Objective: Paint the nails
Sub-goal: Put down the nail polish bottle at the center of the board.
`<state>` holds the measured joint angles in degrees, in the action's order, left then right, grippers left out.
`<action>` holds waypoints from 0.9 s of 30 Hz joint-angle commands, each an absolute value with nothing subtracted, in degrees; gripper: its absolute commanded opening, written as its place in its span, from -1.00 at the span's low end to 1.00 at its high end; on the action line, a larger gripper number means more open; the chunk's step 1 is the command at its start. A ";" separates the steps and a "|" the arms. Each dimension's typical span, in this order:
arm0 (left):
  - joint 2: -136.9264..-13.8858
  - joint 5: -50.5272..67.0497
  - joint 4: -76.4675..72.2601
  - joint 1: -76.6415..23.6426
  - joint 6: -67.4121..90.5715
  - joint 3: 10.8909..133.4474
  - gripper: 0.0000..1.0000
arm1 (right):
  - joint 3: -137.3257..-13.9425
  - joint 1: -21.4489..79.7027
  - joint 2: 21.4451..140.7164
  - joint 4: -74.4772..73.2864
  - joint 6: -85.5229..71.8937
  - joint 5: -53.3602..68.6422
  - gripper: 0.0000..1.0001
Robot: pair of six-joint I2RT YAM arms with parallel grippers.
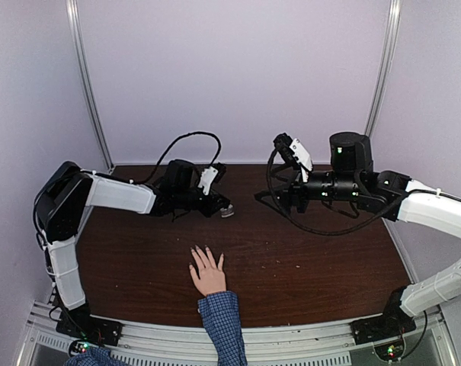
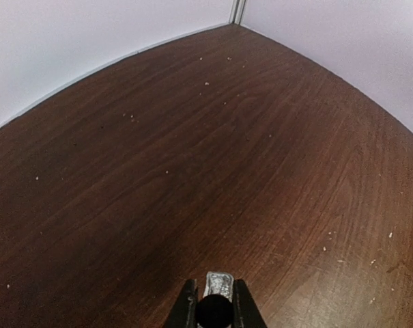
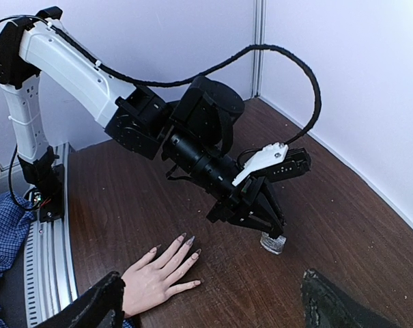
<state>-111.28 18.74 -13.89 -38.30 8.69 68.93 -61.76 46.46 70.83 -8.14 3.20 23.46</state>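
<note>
While pale lilac walls (image 1: 230, 76) close the booth on three sides, with aluminium corner posts (image 1: 89, 91) at 11 and 1 o'clock, a dark brown wood-grain table (image 1: 306, 267) fills the floor of the top view. The left wrist view shows pale specks (image 2: 206, 84) scattered over its grain.

One container is above it: a small bottle with a silvery glittering body and a round black cap (image 1: 227, 211), just past the table's middle toward 12 o'clock, its base clear of the wood. What it holds cannot be made out.

The left gripper (image 1: 222, 207) extends from 9 o'clock, its fingers clenched on the bottle, one at each side of the cap. The right gripper (image 3: 216, 287), at 2 o'clock from the bottle and apart from it, has its fingers released and spread wide.

A light-skinned human hand in a blue checked cuff (image 1: 208, 276) lies flat at 6 o'clock, fingers spread toward 12. The nails (image 1: 205, 248) tip those fingers, near the bottle on its 6 o'clock side, not touching it.
</note>
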 commanded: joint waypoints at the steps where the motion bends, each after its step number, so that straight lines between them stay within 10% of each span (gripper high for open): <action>1: -112.93 15.99 -20.98 -38.14 9.23 67.42 -1.00 | -62.10 46.10 70.28 -7.50 2.59 22.64 0.77; 27: -118.63 13.93 -23.27 -38.23 9.46 65.70 -0.79 | -63.37 46.05 71.71 -7.41 2.86 23.45 0.79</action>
